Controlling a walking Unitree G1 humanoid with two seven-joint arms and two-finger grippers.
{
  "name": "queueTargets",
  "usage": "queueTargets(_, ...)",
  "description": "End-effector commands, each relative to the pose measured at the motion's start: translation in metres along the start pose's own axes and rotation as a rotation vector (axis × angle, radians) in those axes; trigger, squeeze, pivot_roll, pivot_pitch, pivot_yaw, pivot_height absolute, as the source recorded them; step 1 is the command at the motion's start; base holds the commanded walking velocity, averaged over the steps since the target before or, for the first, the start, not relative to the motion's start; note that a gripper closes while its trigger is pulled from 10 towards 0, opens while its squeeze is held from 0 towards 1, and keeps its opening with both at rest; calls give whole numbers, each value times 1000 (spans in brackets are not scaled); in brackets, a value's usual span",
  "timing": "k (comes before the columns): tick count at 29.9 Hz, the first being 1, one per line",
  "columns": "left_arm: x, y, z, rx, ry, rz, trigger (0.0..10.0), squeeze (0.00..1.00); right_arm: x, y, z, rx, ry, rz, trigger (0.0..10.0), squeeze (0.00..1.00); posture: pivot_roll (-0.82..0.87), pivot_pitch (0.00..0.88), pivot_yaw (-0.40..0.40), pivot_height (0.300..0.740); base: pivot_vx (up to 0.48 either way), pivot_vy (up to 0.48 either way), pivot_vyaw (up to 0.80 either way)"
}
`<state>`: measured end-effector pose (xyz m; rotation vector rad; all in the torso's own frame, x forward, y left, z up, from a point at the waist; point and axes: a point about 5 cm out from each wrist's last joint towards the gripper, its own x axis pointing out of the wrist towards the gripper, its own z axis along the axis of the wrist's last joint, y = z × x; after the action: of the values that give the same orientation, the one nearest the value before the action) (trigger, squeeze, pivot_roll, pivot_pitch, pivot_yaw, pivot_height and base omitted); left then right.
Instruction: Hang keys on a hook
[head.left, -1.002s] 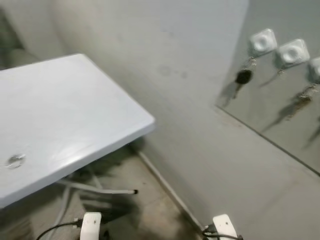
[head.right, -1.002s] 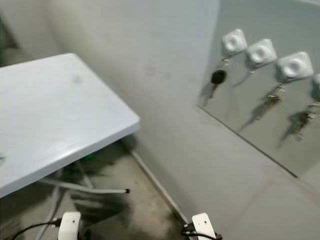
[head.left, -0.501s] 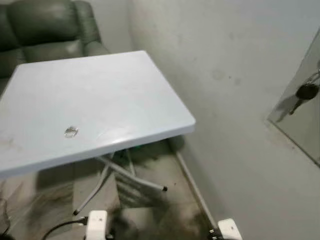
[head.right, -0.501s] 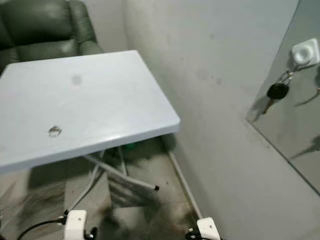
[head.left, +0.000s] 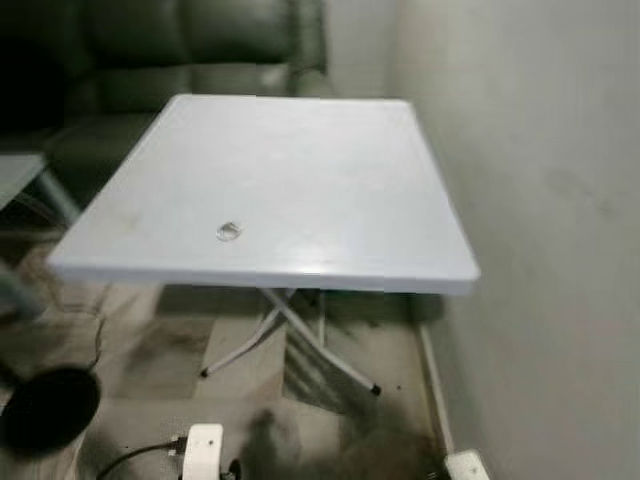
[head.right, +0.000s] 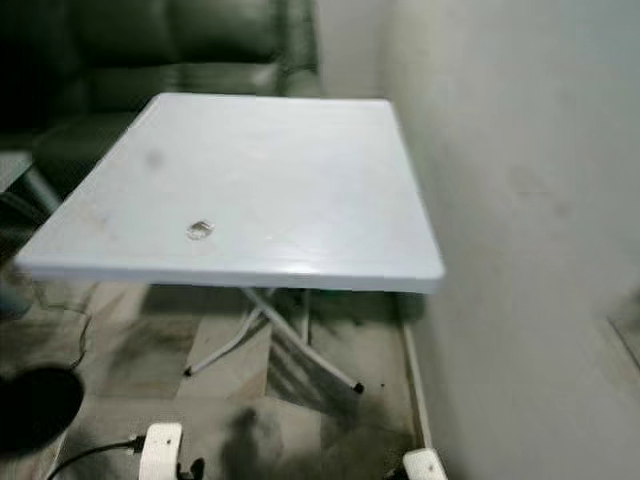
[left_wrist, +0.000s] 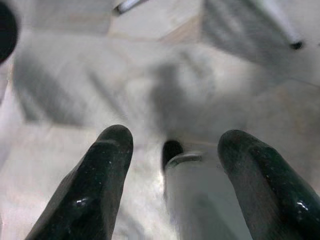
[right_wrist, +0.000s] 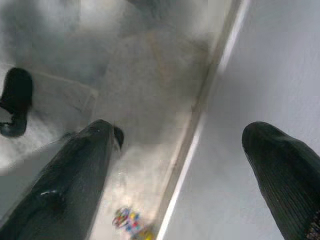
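A: Left eye view is swinging off the wall; the hooks and hanging keys seen a second ago are gone from frame. White worktop (head.left: 300, 180) is now centred, small ring of keys (head.left: 229, 231) lying at centre-left.

B: So it is turning to fetch them. Grippers?

A: Left gripper (left_wrist: 175, 170) and right gripper (right_wrist: 185, 165) are hanging over the floor, fingers wide apart, holding nothing.

home living room | green sofa (head.left: 190, 45) (leather-look) | white folding table (head.left: 290, 180)
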<state>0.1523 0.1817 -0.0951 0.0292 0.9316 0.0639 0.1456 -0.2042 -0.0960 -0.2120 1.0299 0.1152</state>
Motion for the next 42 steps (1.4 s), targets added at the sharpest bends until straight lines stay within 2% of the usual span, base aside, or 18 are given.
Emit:
queueTargets(1, 1, 1, 3, -5, -4, 7, 10000, 0, 1, 6, 2, 26, -13, 16, 10000, 0, -88, 0, -27, 728, 0, 0, 0)
queueTargets(4, 1, 1, 2, -23, 1, 8, 10000, 0, 1, 6, 2, 78, -22, 17, 10000, 0, -91, 0, -25, 728, 0, 0, 0)
queueTargets(8, 1, 1, 2, -27, 4, 8, 10000, 0, 0, 5, 1, 81, -20, 15, 10000, 0, -92, 0, -25, 728, 0, 0, 0)
queueTargets(42, 0, 2, -3, -36, 31, 7, 10000, 0, -1, 4, -3, 90, -13, 20, 10000, 0, -88, 0, -32, 728, 0, 475, 0)
